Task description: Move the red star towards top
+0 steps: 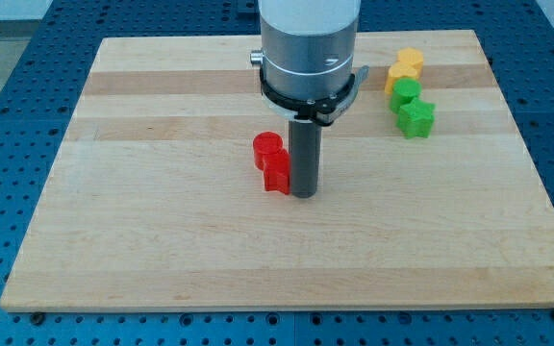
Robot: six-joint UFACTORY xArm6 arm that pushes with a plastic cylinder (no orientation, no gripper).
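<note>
A red star lies near the board's middle, partly hidden by my rod on its right side. A red round block touches it just above. My tip rests on the board right beside the red star's right edge, touching or nearly touching it. The arm's grey body rises above the rod toward the view's top.
At the view's upper right stand a yellow block, a second yellow block, a green round block and a green star in a tight cluster. The wooden board lies on a blue perforated table.
</note>
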